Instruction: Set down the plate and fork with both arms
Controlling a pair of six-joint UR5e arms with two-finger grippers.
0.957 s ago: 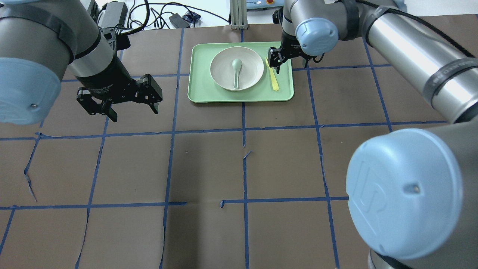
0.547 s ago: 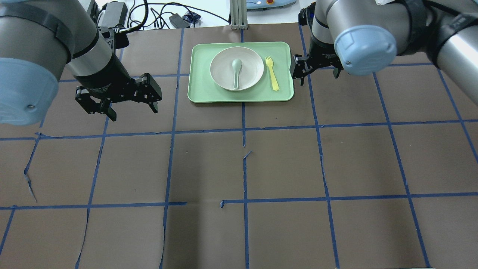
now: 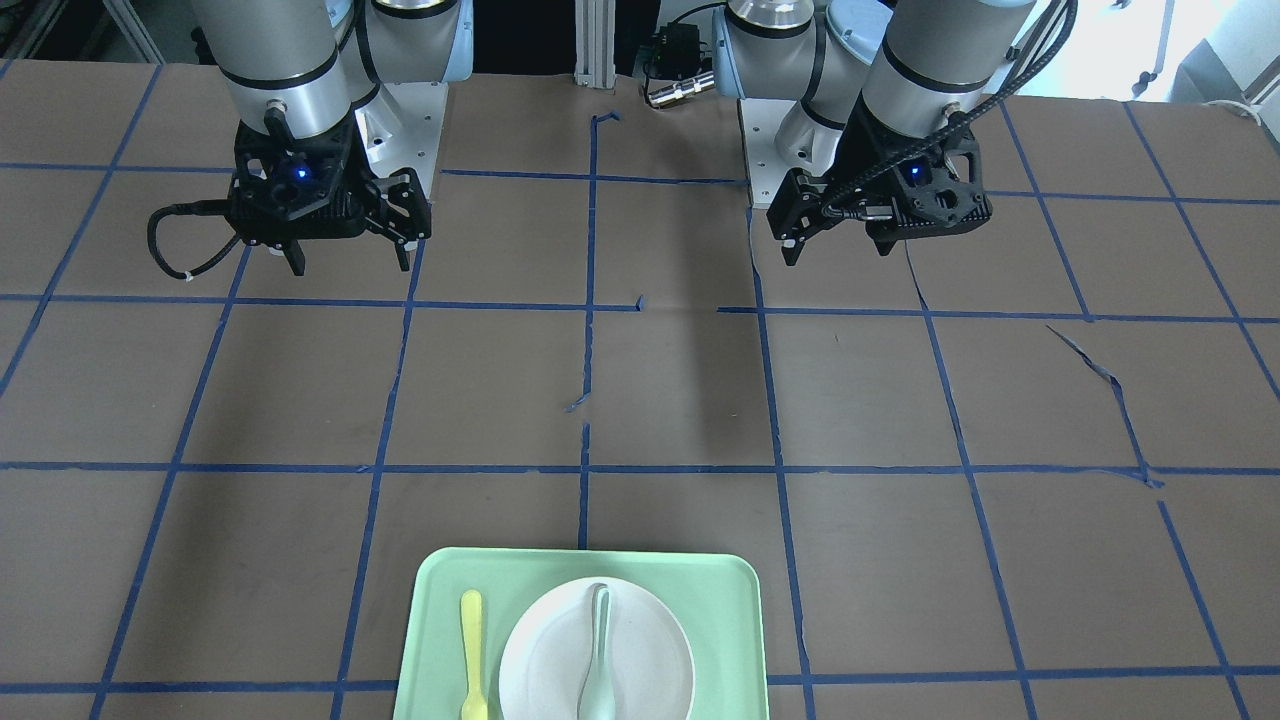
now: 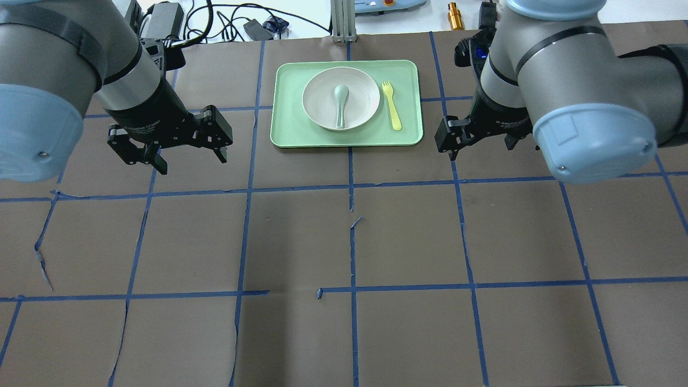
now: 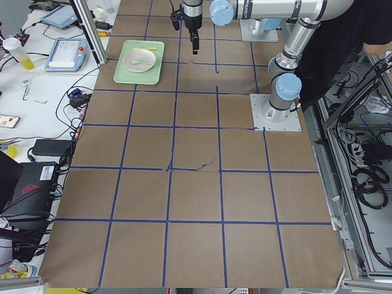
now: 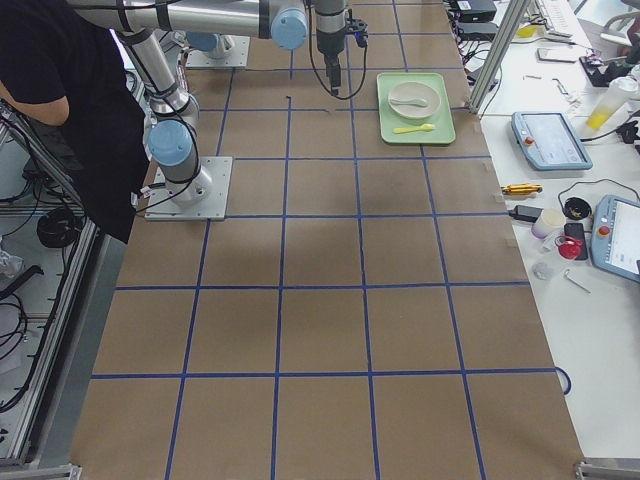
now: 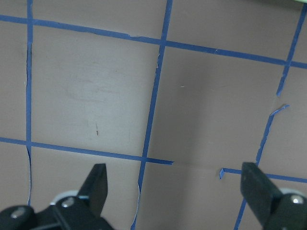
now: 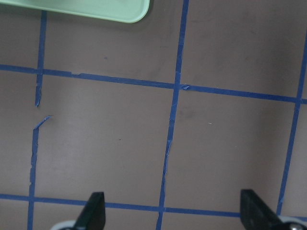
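Fork (image 4: 392, 106): likely light, slick; I'd pinch mid-handle; plate (image 4: 322, 102): stiff, take rim; my left pincer (image 3: 836, 254), right pincer (image 3: 350, 266) both released, empty.

Silver arms (image 4: 131, 80), pale-blue caps (image 4: 594, 140), black jaws

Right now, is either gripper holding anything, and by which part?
Nothing is held. The left gripper and right gripper are both open and empty; the fork and plate lie on the tray.
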